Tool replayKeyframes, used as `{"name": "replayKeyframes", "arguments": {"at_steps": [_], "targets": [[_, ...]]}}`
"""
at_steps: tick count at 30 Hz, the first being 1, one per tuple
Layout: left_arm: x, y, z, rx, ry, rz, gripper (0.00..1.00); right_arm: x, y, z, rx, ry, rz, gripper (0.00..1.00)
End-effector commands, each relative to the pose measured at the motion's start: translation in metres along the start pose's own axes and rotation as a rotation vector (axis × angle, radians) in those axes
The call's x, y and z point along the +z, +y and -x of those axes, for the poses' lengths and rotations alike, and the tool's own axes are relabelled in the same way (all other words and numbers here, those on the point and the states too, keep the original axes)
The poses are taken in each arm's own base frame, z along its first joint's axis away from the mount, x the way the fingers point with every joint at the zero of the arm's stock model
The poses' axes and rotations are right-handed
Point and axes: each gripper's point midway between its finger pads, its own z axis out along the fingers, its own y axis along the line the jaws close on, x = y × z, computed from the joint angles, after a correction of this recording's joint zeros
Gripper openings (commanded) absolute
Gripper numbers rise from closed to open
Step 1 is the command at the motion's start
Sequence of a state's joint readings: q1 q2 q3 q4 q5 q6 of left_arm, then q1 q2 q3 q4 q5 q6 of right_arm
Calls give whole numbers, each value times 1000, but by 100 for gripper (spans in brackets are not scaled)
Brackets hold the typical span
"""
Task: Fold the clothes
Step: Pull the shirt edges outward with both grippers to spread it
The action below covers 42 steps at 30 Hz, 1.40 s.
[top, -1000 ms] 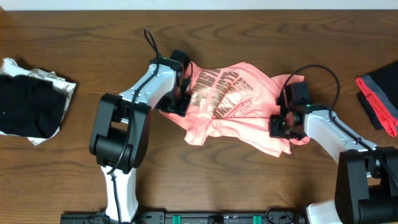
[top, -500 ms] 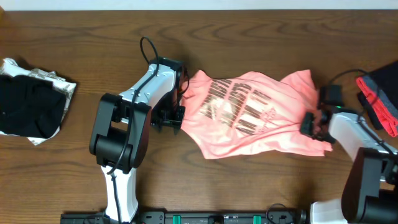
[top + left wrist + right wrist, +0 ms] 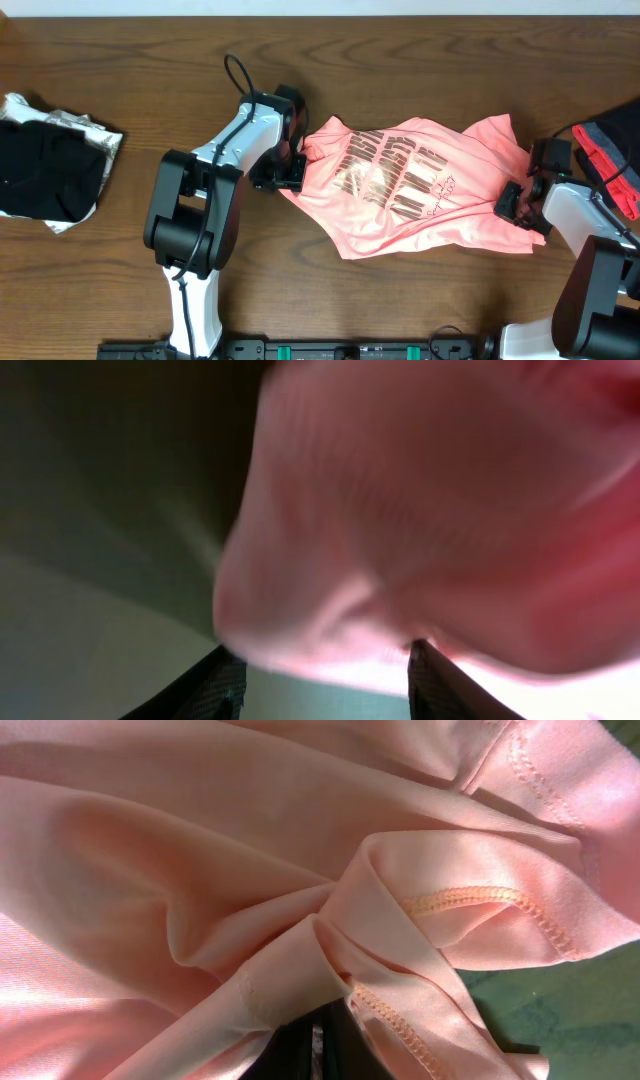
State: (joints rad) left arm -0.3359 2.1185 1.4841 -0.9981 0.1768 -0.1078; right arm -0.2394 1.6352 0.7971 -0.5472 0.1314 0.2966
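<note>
The clothes, a salmon-pink T-shirt (image 3: 400, 190) with gold lettering facing up, lie stretched across the middle of the wooden table (image 3: 400, 300). My left gripper (image 3: 283, 172) is at the shirt's left edge. In the left wrist view its fingers (image 3: 215, 685) stand apart, with blurred pink fabric (image 3: 420, 510) just past the tips and bare table showing between them. My right gripper (image 3: 515, 203) is at the shirt's right end. In the right wrist view it (image 3: 318, 1038) is shut on a bunched fold of the pink fabric (image 3: 250, 850), with a stitched hem beside it.
A black garment on a crinkled white sheet (image 3: 45, 165) lies at the far left. A red and grey pile of clothes (image 3: 610, 160) sits at the right edge, close behind my right arm. A black cable (image 3: 238, 75) loops above the left arm.
The right gripper pulled the shirt to the right, and the crumpled shirt spread out wider. The left gripper stayed at the shirt's left edge.
</note>
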Motion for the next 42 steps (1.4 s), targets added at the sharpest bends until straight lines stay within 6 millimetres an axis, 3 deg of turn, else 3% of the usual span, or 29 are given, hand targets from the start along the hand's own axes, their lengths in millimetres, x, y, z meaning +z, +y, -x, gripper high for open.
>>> {"name": "replayKeyframes", "arguments": {"at_steps": [1, 7, 12, 14, 16, 18, 21, 28, 35, 42], "targets": [[4, 10, 11, 20, -38, 47, 53, 15, -8, -25, 17, 85, -19, 5], [2, 13, 34, 68, -129, 61, 54, 15, -8, -25, 17, 85, -19, 5], [3, -5, 23, 79, -84, -50, 53, 15, -8, -25, 17, 87, -20, 4], [4, -13, 17, 77, -57, -98, 43, 15, -8, -25, 17, 86, -20, 5], [3, -21, 7, 77, -16, -151, 22, 15, -8, -25, 17, 86, -20, 4], [2, -30, -5, 92, 29, -205, 8, 15, -8, -25, 17, 86, -20, 4], [0, -31, -21, 104, 95, -223, 6, 15, -8, -25, 17, 86, -20, 3], [-23, -4, -31, -89, 119, -203, 6, 15, -8, -25, 17, 86, -20, 2], [-43, 56, -68, -333, 237, -83, 5, 15, -8, -25, 18, 86, -20, 3], [-48, 65, -85, -344, 305, -88, 6, 15, -10, -29, 16, 101, -24, 4]]}}
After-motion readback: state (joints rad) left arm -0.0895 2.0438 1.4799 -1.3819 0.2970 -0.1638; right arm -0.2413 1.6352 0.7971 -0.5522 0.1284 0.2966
